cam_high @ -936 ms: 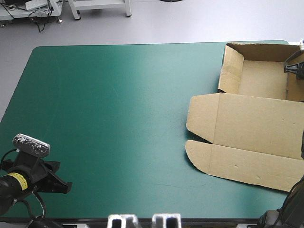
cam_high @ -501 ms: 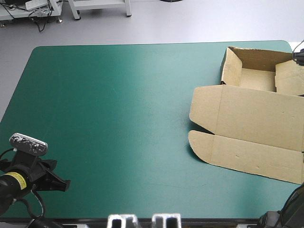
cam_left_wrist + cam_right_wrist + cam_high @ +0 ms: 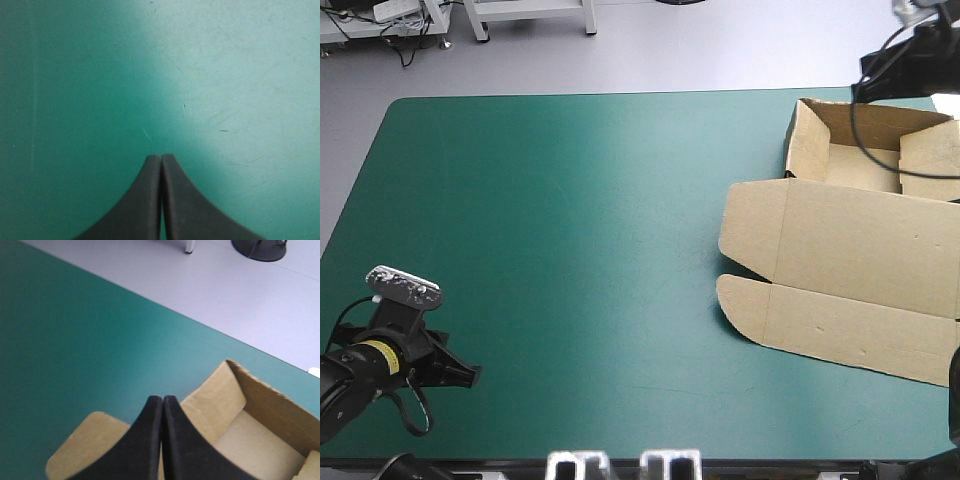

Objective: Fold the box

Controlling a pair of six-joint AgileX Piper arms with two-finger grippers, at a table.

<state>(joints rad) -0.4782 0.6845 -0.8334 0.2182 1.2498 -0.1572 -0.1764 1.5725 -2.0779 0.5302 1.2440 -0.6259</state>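
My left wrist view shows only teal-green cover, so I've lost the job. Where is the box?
Observer: The box lies at the right side of the table, far from the left gripper at the near left corner.
Operator: Is it folded up?
Observer: Partly: the tray at the far right corner has walls raised; the lid lies flat toward the near edge.
Operator: Is the right gripper holding it?
Observer: No, the right gripper is shut on nothing, above the box.
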